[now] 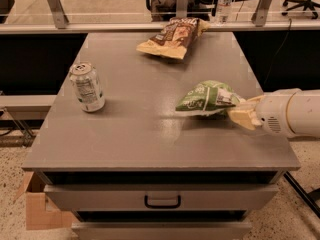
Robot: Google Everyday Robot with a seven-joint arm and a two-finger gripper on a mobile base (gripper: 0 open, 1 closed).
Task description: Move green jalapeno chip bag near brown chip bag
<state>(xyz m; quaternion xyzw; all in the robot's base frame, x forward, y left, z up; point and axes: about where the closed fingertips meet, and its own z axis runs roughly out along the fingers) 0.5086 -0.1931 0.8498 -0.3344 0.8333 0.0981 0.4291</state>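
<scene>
At the right edge of the desk [150, 139], my tool [239, 109] is pinching the right end of the green jalapeno chip bag [205, 98]. The bag is held roughly level just above the desktop, with a shadow under it. The brown chip bag [172, 36] lies flat at the far edge, well apart from it. 1 silver soda can [87, 86] stands upright near the left side.
</scene>
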